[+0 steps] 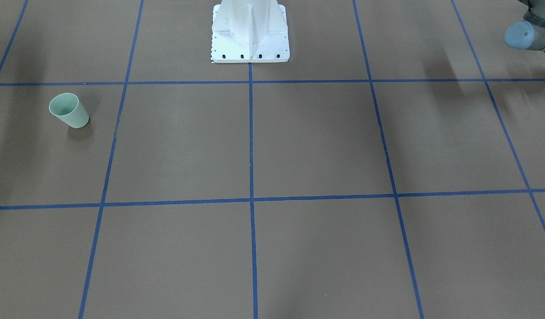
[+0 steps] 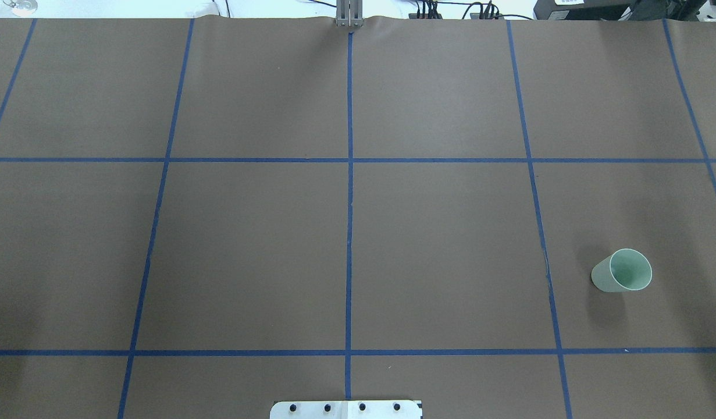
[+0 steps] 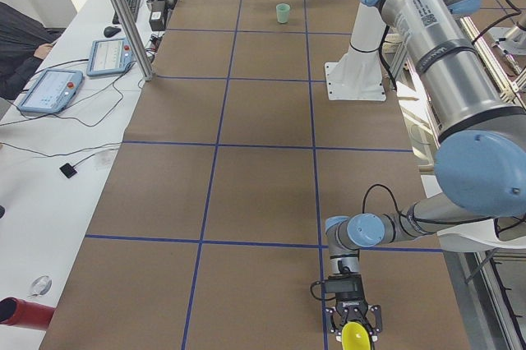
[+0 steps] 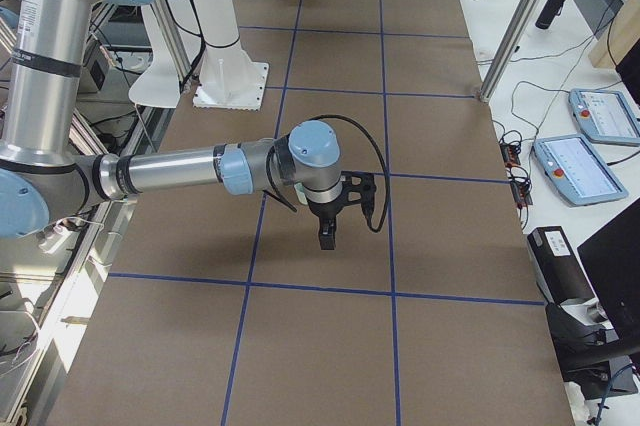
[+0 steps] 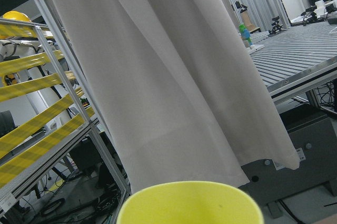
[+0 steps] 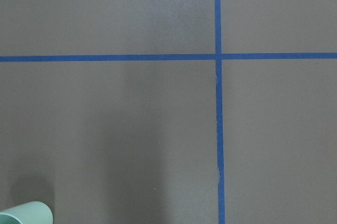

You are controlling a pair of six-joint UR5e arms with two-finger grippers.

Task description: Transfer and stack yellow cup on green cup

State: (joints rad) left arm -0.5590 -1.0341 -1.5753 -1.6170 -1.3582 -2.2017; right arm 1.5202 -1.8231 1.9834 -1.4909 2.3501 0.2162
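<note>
The green cup (image 1: 68,110) stands upright on the brown table, on my right side (image 2: 622,271). It is small and far in the exterior left view (image 3: 283,12), and its rim shows at the bottom left of the right wrist view (image 6: 25,214). The yellow cup (image 3: 355,338) sits between the fingers of my left gripper (image 3: 355,327) at the table's left end. Its rim fills the bottom of the left wrist view (image 5: 189,203). My right gripper (image 4: 326,238) hangs pointing down over the table beside the green cup. My left gripper is closed on the yellow cup, and my right gripper is open.
The white robot pedestal (image 1: 250,35) stands at the table's middle on the robot's side. My left arm's wrist (image 1: 527,33) shows at the top right corner. Blue tape lines grid the table. Tablets (image 3: 49,91) and a metal post (image 3: 123,17) stand on the operators' side.
</note>
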